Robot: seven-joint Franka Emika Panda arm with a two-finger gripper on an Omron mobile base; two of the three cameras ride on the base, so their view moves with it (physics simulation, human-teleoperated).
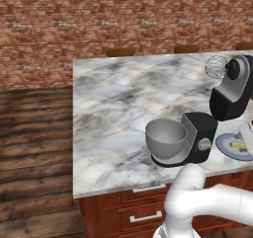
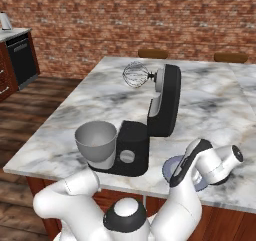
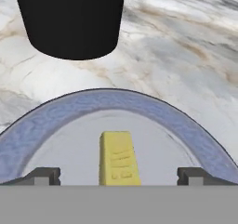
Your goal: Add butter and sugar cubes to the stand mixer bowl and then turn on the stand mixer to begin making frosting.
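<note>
The butter [image 3: 119,160], a small pale-yellow stick, lies on a flat blue-grey plate [image 3: 116,101]. My gripper [image 3: 118,175] hovers just over it, open, with one dark fingertip [image 3: 44,175] on each side of the stick and not touching it. In the left base view the butter [image 1: 238,144] shows on the plate [image 1: 226,144] to the right of the mixer. The black stand mixer [image 1: 231,91] has its head tilted up, whisk raised. The grey metal bowl [image 1: 165,137] sits on the mixer's base and looks empty. From the right, the bowl [image 2: 96,140] stands left of the mixer [image 2: 162,105].
The marble island counter [image 1: 118,103] has wooden drawers along its near side. The mixer's silver knob [image 1: 204,144] faces me. Stools [image 2: 152,53] stand at the far edge. My arm's forearm [image 2: 202,160] covers most of the plate [image 2: 171,164] in the right base view.
</note>
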